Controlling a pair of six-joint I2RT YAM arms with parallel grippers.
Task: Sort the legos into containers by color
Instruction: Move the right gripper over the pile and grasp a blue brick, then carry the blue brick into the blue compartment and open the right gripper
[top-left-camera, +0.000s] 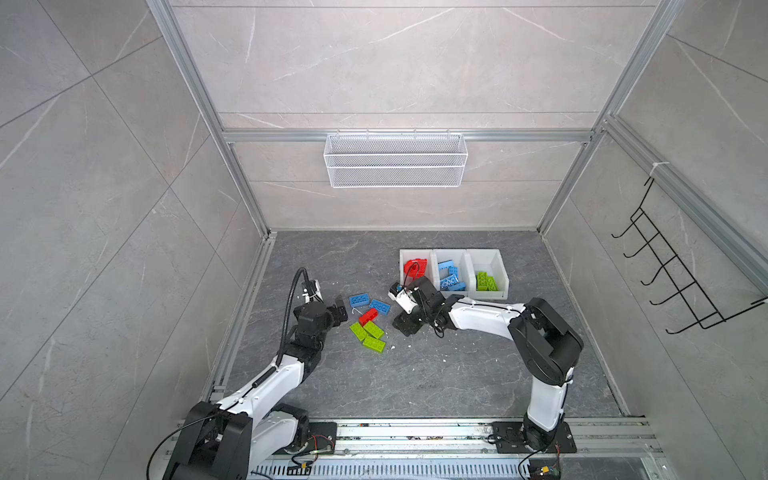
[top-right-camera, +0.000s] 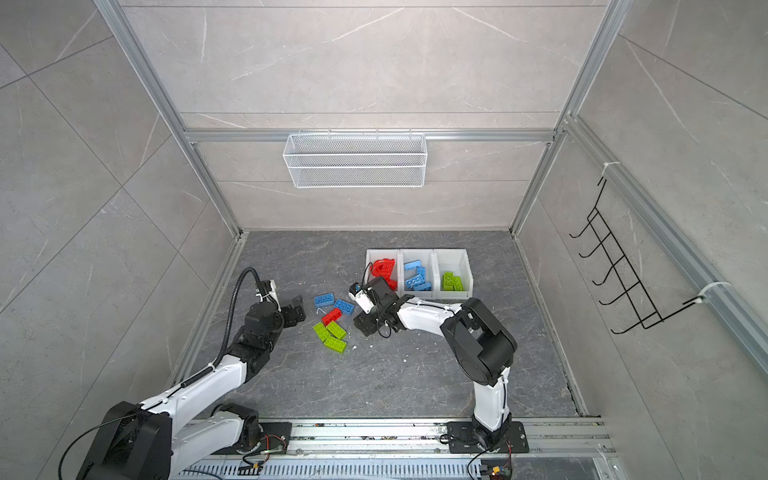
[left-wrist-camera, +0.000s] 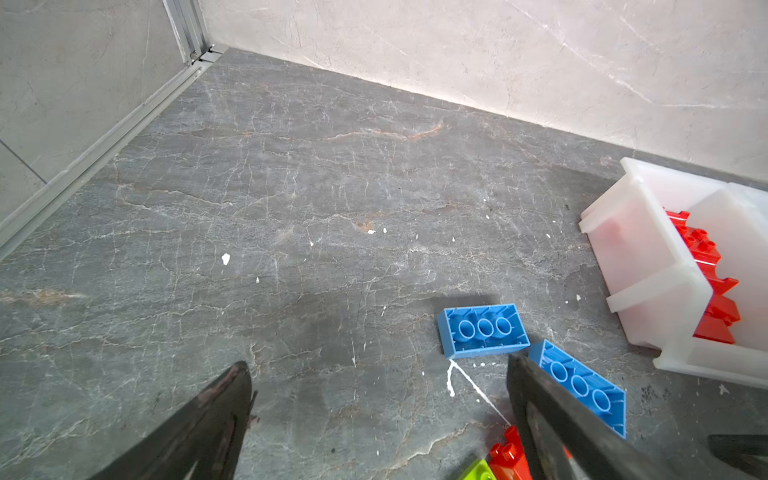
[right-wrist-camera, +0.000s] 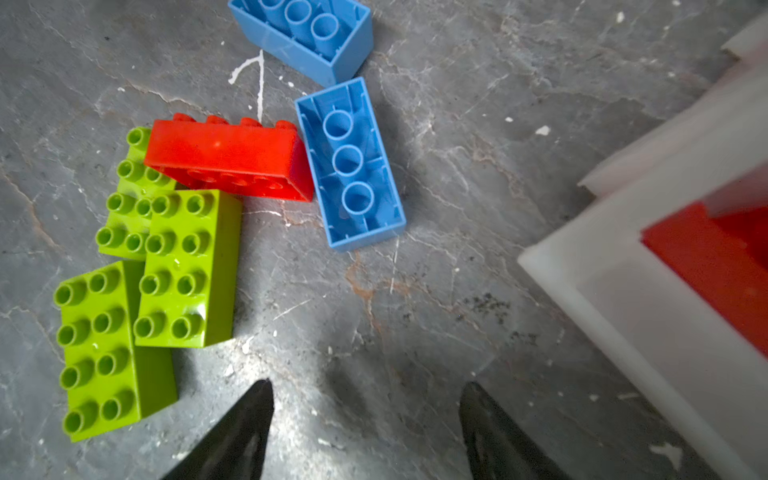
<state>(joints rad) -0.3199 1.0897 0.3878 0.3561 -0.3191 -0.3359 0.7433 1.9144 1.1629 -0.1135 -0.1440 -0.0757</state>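
Six loose legos lie in a cluster on the floor between my arms: two blue bricks (top-left-camera: 359, 300) (right-wrist-camera: 349, 166) upside down, a red brick (top-left-camera: 368, 316) (right-wrist-camera: 224, 158) on its side, and three lime green bricks (top-left-camera: 373, 330) (right-wrist-camera: 191, 266). The containers (top-left-camera: 488, 259) (top-right-camera: 455, 259) stand behind on the right, holding red pieces (top-left-camera: 414, 266), blue bricks (top-left-camera: 451, 274) and green bricks (top-left-camera: 485, 282). My left gripper (top-left-camera: 338, 311) (left-wrist-camera: 379, 362) is open and empty just left of the cluster. My right gripper (top-left-camera: 405, 326) (right-wrist-camera: 368, 385) is open and empty just right of it, beside the red bin (right-wrist-camera: 623, 299).
A white wire mesh basket (top-left-camera: 395, 160) hangs on the back wall. A black wire hook rack (top-left-camera: 673, 270) hangs on the right wall. Aluminium frame rails (top-left-camera: 245, 307) edge the floor on the left. White flecks are scattered over the grey floor (top-left-camera: 436, 374).
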